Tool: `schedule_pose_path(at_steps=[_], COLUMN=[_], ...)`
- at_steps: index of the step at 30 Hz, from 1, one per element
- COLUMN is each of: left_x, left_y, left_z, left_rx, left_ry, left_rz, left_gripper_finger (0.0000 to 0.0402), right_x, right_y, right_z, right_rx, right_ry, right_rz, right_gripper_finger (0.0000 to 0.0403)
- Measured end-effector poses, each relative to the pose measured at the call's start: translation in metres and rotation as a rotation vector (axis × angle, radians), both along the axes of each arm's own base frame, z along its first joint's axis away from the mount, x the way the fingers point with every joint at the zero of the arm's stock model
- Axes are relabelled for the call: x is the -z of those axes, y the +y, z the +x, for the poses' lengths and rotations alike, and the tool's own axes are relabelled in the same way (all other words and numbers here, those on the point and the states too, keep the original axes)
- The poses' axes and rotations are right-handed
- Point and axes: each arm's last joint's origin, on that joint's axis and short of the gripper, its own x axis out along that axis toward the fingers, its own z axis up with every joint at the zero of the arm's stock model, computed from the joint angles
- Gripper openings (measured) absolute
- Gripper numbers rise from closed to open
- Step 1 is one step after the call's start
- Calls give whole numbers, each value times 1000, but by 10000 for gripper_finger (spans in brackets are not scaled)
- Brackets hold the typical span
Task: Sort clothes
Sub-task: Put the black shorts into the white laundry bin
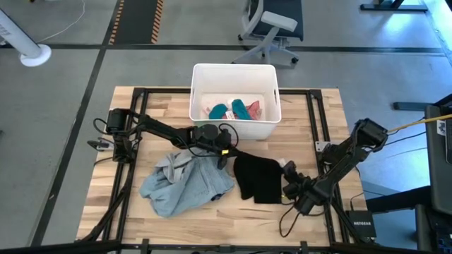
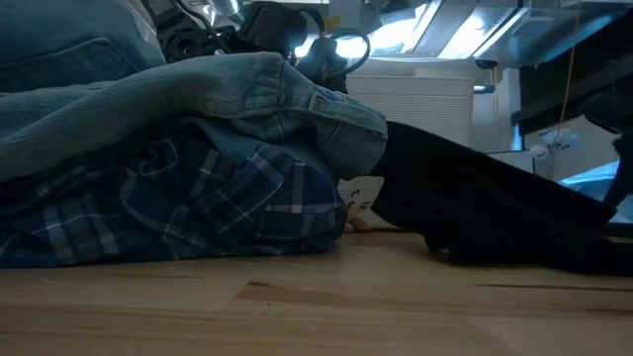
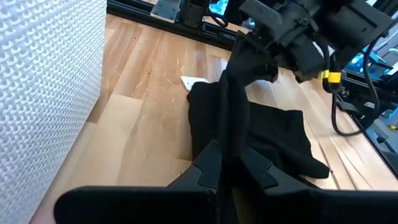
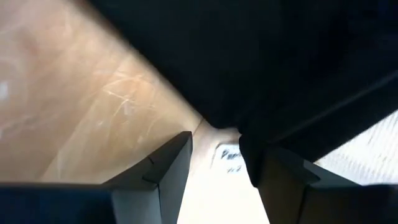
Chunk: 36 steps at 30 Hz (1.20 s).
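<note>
Black garment [image 1: 257, 178], table centre-right: one corner pinched in the closed left gripper [image 3: 231, 175], the opposite edge at the right gripper [image 1: 296, 192], jaws parted, hold uncertain. Risk: opposed pulls stretch it or slip it free. Bin [image 1: 200, 76], 12 o'clock: teal and pink pieces [image 1: 233, 109]. Denim-and-plaid pile [image 1: 185, 182], 7 o'clock, unsorted.

The table [image 1: 296, 106] was pale wood in butcher-block strips, smooth with a faint sheen and fine scratches in the wrist views. The bin [image 1: 234, 71] was white plastic; up close its wall [image 3: 50, 81] showed a fine dimpled texture. The grey-blue shirt [image 1: 187, 182] looked like soft, faded denim with stitched seams, and the plaid shirt [image 2: 198, 203] was thin woven cloth. The black garment [image 1: 258, 178] was matt, limp fabric. The left gripper [image 3: 231, 167] had matt dark plastic fingers.
</note>
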Motion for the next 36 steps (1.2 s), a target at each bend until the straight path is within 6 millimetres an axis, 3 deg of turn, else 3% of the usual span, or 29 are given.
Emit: schedule_pose_path(at_steps=[9,16,19,21,27,32,36], left_x=[0,0,0,0,0,0,0], left_y=[0,0,0,0,0,0,0], left_z=[0,0,0,0,0,0,0], left_rx=[6,6,6,6,7,6,6], left_ry=[0,0,0,-1,-1,-1,-1], left_rz=[18,16,16,16,19,16,17], left_gripper_finger=[15,15,15,15,15,15,15], right_x=[3,0,-8,-18,-48,-64,-59], right_y=[3,6,5,5,16,26,28], right_z=[4,5,3,5,18,24,23], right_rx=[-150,-147,-42,25,10,-29,-38], right_ry=[-22,27,49,-30,-168,-80,-15], right_rz=[-55,-16,-24,-79,-189,-157,-85], right_gripper_finger=[182,181,181,181,181,181,181])
